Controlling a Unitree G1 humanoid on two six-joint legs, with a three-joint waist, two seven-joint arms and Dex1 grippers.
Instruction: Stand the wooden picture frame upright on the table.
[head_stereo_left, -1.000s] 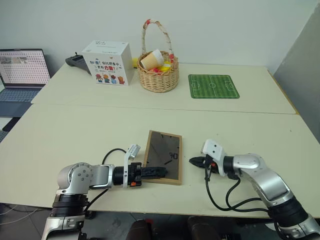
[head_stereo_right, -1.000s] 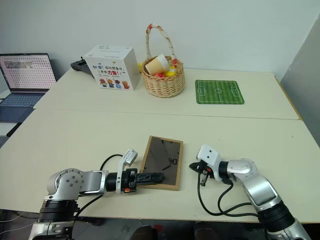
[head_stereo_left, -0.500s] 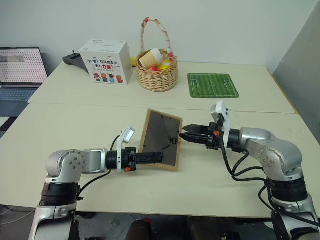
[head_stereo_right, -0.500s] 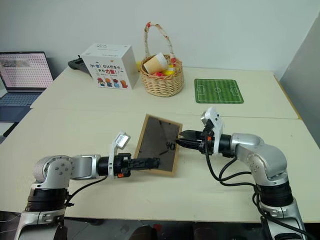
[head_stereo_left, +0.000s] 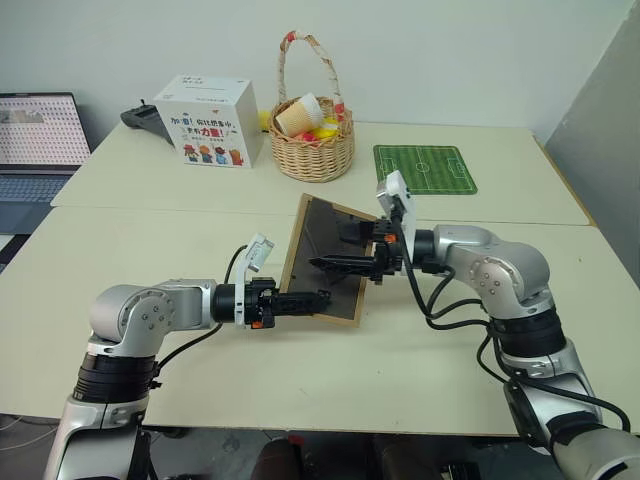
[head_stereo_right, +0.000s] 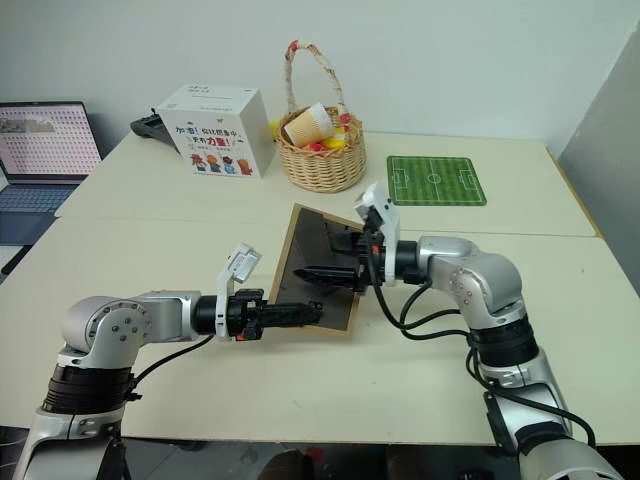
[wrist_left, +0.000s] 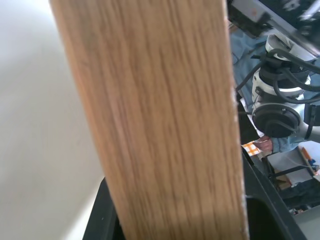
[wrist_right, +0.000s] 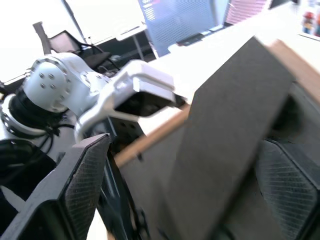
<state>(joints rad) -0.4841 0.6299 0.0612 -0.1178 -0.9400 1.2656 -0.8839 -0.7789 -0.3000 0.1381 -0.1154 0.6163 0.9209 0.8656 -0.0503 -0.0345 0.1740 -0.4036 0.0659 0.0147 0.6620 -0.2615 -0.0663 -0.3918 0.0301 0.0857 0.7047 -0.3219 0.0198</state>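
The wooden picture frame (head_stereo_left: 318, 262) leans steeply on the table (head_stereo_left: 180, 235), its dark back panel turned toward me. Whether its lower edge touches the tabletop I cannot tell. My left gripper (head_stereo_left: 303, 298) reaches in from the left and is shut on the frame's lower left edge. In the left wrist view the light-wood rim (wrist_left: 160, 125) runs up between the black fingers. My right gripper (head_stereo_left: 347, 248) comes from the right, level and open, one finger high and one low in front of the back panel. A dark part of that panel (wrist_right: 225, 140) lies between its fingers (wrist_right: 85, 185).
At the back of the table stand a wicker basket (head_stereo_left: 315, 150) with cups, a white printed box (head_stereo_left: 210, 122) and a green football-pitch mat (head_stereo_left: 425, 170). A laptop (head_stereo_left: 35, 145) sits at the far left. A seam (head_stereo_left: 150, 210) crosses the tabletop behind the frame.
The frame lay flat a second ago and now stands tilted up, lifted by the left gripper. The right gripper rose from the table, swung left to the frame's back and opened.
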